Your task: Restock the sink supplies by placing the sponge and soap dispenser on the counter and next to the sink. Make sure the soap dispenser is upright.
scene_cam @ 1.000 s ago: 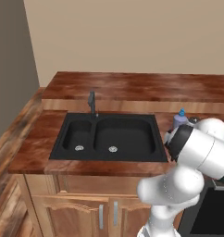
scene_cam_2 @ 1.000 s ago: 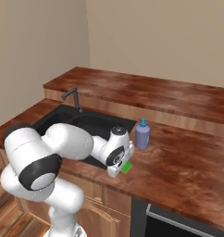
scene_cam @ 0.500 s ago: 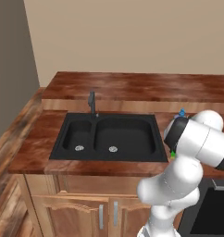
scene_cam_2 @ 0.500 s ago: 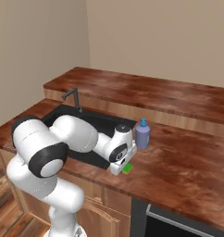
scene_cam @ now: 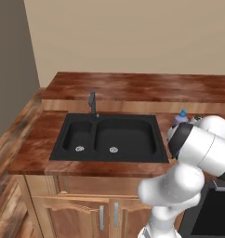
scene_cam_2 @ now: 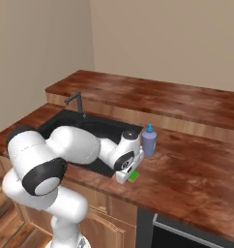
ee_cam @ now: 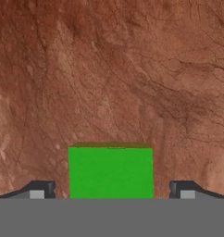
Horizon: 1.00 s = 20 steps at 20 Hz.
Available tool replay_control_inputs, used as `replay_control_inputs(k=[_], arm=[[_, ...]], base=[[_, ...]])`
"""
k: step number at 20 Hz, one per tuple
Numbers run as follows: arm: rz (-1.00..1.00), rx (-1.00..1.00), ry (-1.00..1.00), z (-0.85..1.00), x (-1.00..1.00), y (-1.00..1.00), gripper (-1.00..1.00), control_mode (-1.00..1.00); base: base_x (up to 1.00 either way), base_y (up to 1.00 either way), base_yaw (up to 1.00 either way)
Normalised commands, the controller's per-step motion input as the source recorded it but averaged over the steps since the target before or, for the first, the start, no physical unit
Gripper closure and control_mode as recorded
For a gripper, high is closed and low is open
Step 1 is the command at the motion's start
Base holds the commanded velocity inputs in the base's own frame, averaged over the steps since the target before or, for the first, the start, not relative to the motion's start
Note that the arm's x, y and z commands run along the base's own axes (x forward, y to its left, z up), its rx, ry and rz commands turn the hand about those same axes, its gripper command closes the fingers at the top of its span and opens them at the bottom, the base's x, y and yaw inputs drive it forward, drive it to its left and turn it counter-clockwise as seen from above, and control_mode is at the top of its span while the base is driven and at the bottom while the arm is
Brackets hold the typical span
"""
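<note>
One sponge (ee_cam: 110, 172) flat on reddish wood-grain counter (ee_cam: 109, 69), between spread gripper (ee_cam: 111, 190) fingers, untouched

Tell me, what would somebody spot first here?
Probably the bright green sponge lying on the reddish-brown counter, between the spread fingertips of the open gripper. Next, the black sink set into the counter, and the bluish soap dispenser standing upright just beside it.
</note>
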Motion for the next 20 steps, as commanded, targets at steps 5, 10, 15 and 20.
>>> replay_control_inputs(k=[5,10,15,20], arm=[[0.00,0.00,-0.10,0.44,-0.26,0.00,-1.00,-1.00],[0.00,0.00,-0.08,0.46,-0.15,0.01,-1.00,-1.00],[0.00,0.00,-0.12,0.66,-0.28,0.05,-1.00,-1.00],[0.00,0.00,-0.11,0.76,-0.28,0.04,-1.00,-1.00]], base=[[0.00,0.00,0.00],[0.00,0.00,0.00],[0.00,0.00,0.00],[0.00,0.00,0.00]])
